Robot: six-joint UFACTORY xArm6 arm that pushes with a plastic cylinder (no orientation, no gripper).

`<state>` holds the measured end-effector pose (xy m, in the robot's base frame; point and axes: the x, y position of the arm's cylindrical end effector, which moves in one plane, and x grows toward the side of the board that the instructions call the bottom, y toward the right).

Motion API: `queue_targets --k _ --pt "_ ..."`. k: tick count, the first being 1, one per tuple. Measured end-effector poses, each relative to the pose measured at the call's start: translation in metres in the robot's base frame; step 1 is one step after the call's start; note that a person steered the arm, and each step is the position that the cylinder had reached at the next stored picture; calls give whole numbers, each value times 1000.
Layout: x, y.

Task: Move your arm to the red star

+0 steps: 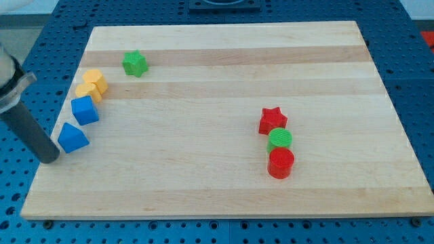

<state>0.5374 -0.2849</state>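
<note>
The red star [272, 120] lies on the wooden board [224, 183] at the view's right of centre. A green cylinder [279, 140] touches it just below, and a red cylinder [281, 163] sits below that. My tip [49, 158] is at the board's left edge, far to the view's left of the red star. It stands just left of a blue triangular block [72, 138].
A blue cube-like block [85, 110] and two yellow blocks [92, 85] sit near the left edge above the blue triangle. A green star [134, 64] lies at the upper left. The board rests on a blue perforated table [13, 196].
</note>
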Motion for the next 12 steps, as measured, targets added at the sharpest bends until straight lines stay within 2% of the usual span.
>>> queue_targets --k 1,4,6,8,9,12 --pt "7 8" --pt "-34 11" --pt "-11 46" --pt "-11 69" --pt "-21 88" --pt "-95 181"
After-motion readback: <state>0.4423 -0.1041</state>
